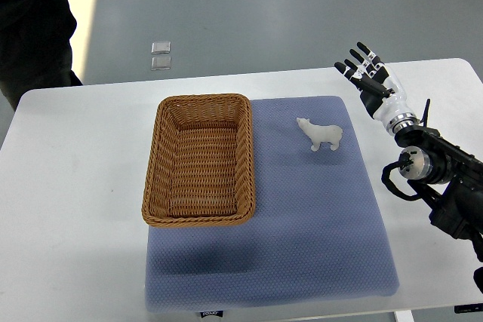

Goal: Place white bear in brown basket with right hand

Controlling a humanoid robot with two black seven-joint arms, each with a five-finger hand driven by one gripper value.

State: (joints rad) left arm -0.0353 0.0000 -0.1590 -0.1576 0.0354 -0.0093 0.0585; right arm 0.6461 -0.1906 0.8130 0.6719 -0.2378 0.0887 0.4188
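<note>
A small white bear [320,135] stands upright on the blue mat [302,209], right of the brown wicker basket [199,159]. The basket is rectangular and empty, lying on the mat's left part. My right hand [366,72] hovers over the table's far right, above and to the right of the bear, fingers spread and holding nothing. Its arm comes in from the right edge. The left arm is out of view.
The mat lies on a white table [68,209]. A person in dark clothes [34,28] stands at the far left beyond the table. Two small clear squares [160,56] lie on the grey floor behind it.
</note>
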